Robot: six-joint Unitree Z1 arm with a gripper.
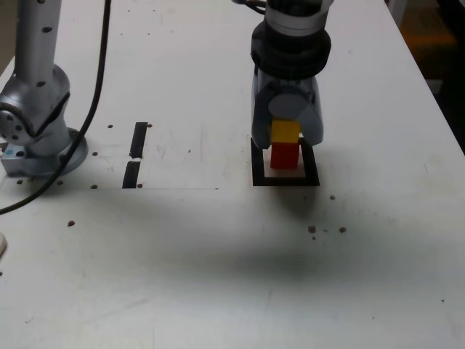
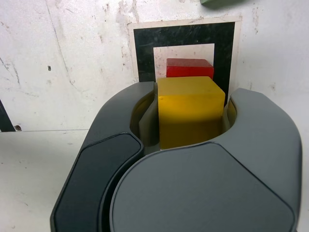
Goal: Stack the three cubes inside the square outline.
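Note:
My gripper (image 1: 285,138) is shut on the yellow cube (image 1: 285,131), with a jaw against each side of the yellow cube (image 2: 190,111). Directly beneath it the red cube (image 1: 284,155) stands in the white centre of the square outline (image 1: 285,179). In the exterior view the yellow cube's underside meets the red cube's top, roughly in line. In the wrist view the red cube (image 2: 189,67) shows past the yellow one, inside the square outline (image 2: 183,35). A dull green sliver (image 2: 219,2) beyond the outline may be the green cube; the exterior view does not show it.
The arm's silver base (image 1: 36,138) stands at the exterior view's left, with a black cable (image 1: 98,87) running down from it. Two short black strips (image 1: 138,139) lie between the base and the outline. Dark specks (image 1: 312,229) dot the white table, whose edge (image 1: 436,94) runs down the right.

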